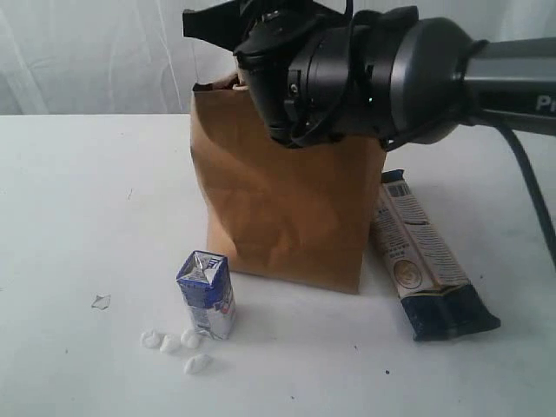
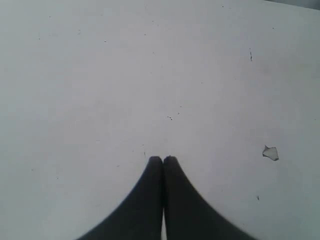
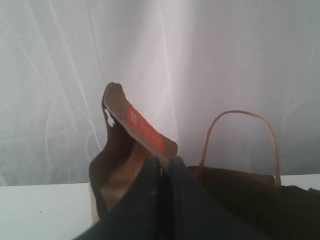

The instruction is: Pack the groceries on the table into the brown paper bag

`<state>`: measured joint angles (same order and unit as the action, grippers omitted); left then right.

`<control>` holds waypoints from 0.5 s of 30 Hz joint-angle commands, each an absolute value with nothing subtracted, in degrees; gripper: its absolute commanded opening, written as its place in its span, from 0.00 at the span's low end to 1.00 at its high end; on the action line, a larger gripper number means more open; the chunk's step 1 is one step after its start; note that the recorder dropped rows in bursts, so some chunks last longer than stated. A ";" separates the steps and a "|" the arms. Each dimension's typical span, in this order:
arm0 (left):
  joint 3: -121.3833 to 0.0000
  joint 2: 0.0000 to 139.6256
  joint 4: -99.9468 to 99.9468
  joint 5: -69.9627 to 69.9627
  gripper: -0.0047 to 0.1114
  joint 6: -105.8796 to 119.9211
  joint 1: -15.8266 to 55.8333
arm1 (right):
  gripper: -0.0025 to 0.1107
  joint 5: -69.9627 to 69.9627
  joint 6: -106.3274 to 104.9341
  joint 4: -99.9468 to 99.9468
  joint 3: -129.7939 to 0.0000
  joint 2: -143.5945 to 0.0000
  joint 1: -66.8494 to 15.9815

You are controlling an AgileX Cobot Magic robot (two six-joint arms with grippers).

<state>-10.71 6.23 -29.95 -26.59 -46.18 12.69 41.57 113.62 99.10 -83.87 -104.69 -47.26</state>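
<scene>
Right gripper (image 3: 162,161) closed at brown paper bag (image 1: 278,208) mouth. Left gripper (image 2: 163,160) closed, empty.

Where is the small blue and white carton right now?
In the exterior view the carton stands upright on the table, left of centre, in front of the paper bag, with white scraps beside it.

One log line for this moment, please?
right gripper: at paper bag rim | left gripper: shut | carton, packet: on table
</scene>
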 commanded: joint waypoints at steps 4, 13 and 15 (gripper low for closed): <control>-10.38 6.36 -30.47 -26.64 0.04 -46.31 12.73 | 0.13 36.10 116.07 99.95 -84.18 -104.72 -46.65; -10.38 6.36 -30.47 -26.64 0.04 -46.31 12.73 | 0.48 30.89 115.77 99.95 -84.18 -103.38 -46.78; -10.38 6.36 -30.47 -26.64 0.04 -46.31 12.73 | 0.48 30.89 115.67 99.95 -84.06 -102.83 -46.78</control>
<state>-10.71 6.23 -29.95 -26.59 -46.18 12.69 30.89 115.11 99.10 -84.00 -104.14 -46.91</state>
